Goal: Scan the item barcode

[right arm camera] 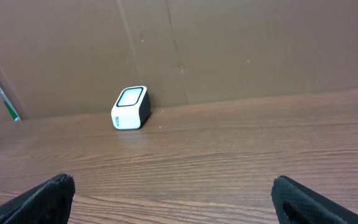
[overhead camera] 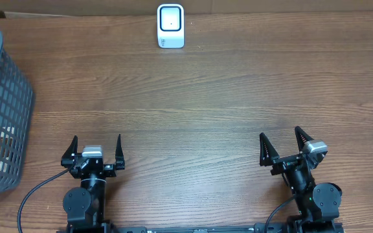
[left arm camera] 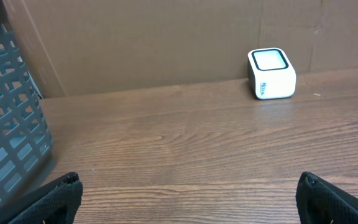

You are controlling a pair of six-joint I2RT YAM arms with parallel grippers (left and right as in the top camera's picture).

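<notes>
Both empty — both wide open.
The left gripper point(overhead camera: 96, 145) and right gripper point(overhead camera: 280, 139) sit well apart from the white boxy plastic scanner point(overhead camera: 170, 26).

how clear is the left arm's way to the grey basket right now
Probably clear, yes: the left gripper is open and empty, the basket stands close on its left, and only bare table lies between.

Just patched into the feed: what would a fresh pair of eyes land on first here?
The white scanner stands alone at the far edge of the wooden table. A grey mesh basket sits at the left edge, with something pale inside that I cannot identify. The left hand and right hand are both open at the near edge, holding nothing.
</notes>
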